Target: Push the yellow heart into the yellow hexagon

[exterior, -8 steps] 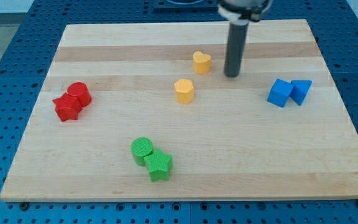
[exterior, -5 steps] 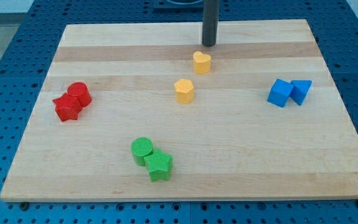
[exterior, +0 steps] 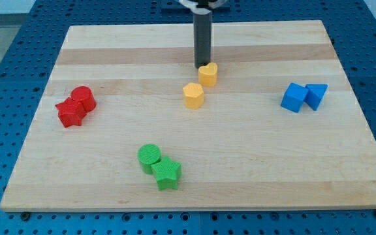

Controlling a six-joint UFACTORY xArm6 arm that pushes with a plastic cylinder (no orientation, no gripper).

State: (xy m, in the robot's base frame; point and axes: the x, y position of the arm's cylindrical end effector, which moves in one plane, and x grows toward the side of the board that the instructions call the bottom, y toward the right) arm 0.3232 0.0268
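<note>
The small yellow heart block [exterior: 207, 74], nudged down and leftward since a moment ago, is now seen just short of the yellow hexagon block [exterior: 193, 95]. My tip [exterior: 202, 66] is pressed behind the heart's top edge; no jaws are fitted. Contact appears imminent.

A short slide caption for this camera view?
My tip behind the yellow heart, close above the yellow hexagon.
</note>
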